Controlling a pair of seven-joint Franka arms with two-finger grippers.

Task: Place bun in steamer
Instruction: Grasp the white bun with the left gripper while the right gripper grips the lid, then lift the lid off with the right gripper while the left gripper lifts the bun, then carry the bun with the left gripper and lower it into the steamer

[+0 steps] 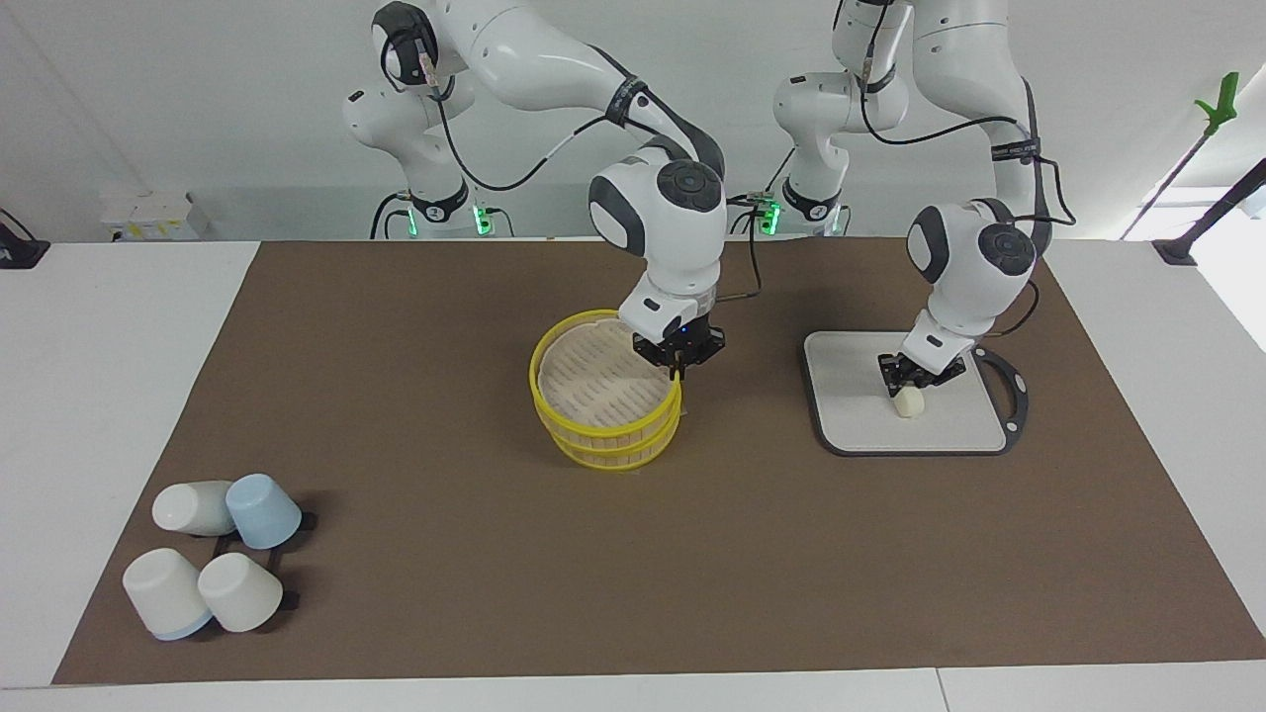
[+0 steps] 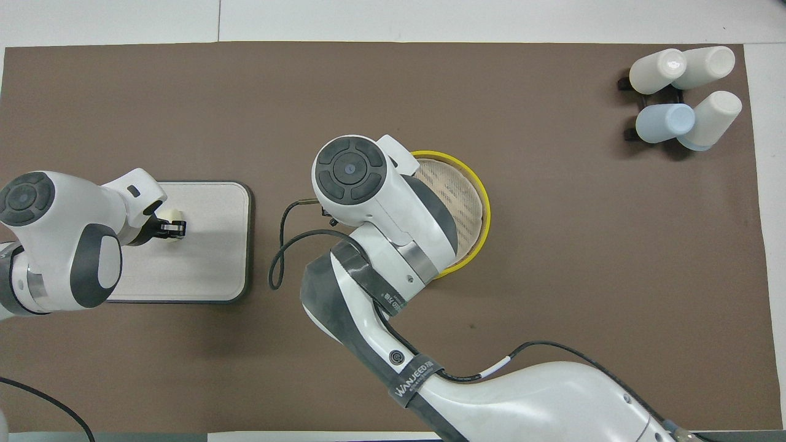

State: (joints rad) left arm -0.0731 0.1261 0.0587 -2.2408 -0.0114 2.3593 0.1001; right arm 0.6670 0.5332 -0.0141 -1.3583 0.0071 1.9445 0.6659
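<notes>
While the right end effector (image 1: 678,364) pinches the steamer (image 1: 605,403) rim, the left end effector (image 1: 915,381), clamped on the bun (image 1: 909,401), could squash it.

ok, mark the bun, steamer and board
bun (image 1: 908,401): facing view, its pale front face.
steamer (image 1: 593,426): facing view, top yellow rim's front.
board (image 1: 940,427): facing view, bare surface beside the bun.

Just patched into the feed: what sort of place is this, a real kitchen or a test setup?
Most likely a lab test bench, not a kitchen: a brown mat covers a plain white table, and the props are sparse, a yellow-rimmed steamer, a grey board and upturned cups.
</notes>
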